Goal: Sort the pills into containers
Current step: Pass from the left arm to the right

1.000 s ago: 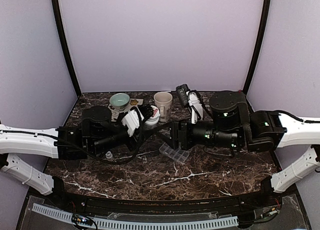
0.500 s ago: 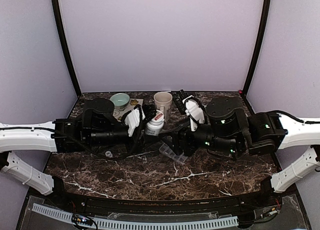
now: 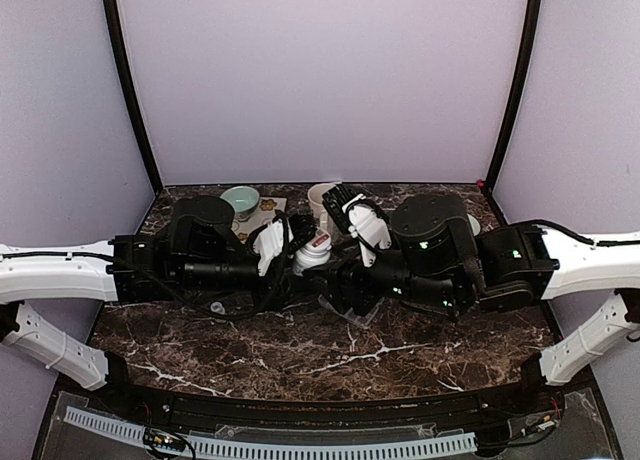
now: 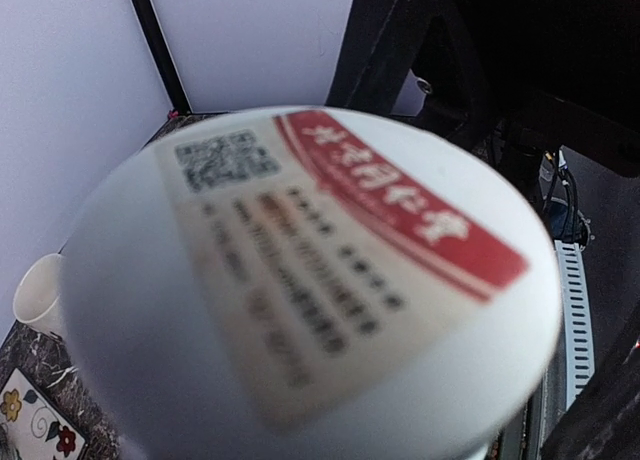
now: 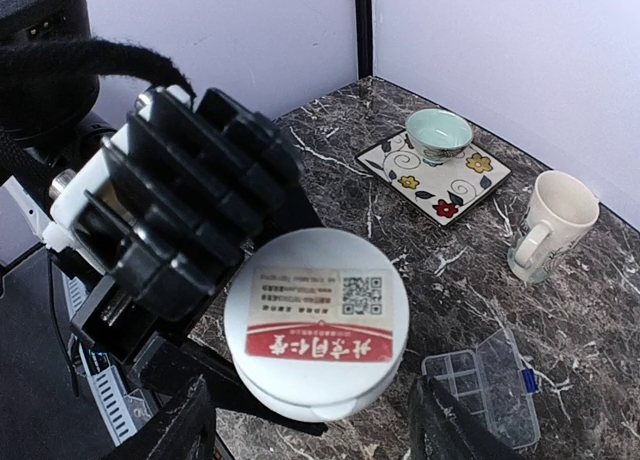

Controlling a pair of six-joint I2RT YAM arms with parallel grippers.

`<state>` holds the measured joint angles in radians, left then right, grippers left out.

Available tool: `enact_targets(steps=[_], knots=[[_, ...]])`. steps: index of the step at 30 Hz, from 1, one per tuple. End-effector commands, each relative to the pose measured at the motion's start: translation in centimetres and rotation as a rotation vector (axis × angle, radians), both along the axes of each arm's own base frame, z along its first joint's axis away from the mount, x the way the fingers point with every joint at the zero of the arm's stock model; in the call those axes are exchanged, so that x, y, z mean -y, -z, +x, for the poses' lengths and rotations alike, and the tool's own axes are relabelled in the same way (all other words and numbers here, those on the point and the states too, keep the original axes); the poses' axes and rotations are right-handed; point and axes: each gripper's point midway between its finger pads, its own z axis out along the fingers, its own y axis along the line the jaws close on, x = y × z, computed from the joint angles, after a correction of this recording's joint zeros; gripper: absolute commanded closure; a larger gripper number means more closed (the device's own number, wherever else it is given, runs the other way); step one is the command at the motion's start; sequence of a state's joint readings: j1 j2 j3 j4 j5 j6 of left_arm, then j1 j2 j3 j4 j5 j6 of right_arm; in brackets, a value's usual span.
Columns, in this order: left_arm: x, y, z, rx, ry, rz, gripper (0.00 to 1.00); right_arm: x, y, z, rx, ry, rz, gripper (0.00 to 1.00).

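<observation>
A white pill bottle with a red-striped label is held off the table, tilted, with my left gripper shut on its body. Its round labelled end faces the right wrist camera, and the bottle fills the left wrist view. My right gripper is open, one finger on each side of that end without touching it. The clear pill-organizer containers lie on the marble just beside and below the bottle, lid open. The pills are hidden.
A pale green bowl sits on a flowered mat at the back. A cream mug stands next to it. A small clear object lies under the left arm. Purple walls close the back and sides.
The left arm has carried the bottle a little right and forward and tilted it. The right arm has turned, keeping its open fingers near the bottle's end.
</observation>
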<state>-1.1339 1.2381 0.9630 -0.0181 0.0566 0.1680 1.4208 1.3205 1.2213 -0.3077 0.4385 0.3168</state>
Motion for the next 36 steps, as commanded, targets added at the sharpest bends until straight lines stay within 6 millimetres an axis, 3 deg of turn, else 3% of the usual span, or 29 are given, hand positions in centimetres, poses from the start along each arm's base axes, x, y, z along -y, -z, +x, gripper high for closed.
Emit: enact_targets(steps=[1,26,32,36], knots=[[0.5,-1.9,-0.3,-0.014,0.034,-0.044,1.0,-1.2,-2.6,-0.4,0.033,-0.028,0.072,0.33],[1.2,-2.4,-1.6,-0.058,0.112,-0.06,1.0,-1.9,-1.9,0.2,-0.004,-0.061,0.102,0.39],[1.3,-2.7,-1.7,-0.056,0.119,-0.066,1.0,-2.1,-1.4,0.3,-0.024,-0.074,0.105,0.48],[1.4,-2.7,-1.7,-0.057,0.125,-0.066,1.0,-2.3,-1.2,0.3,-0.038,-0.086,0.109,0.66]])
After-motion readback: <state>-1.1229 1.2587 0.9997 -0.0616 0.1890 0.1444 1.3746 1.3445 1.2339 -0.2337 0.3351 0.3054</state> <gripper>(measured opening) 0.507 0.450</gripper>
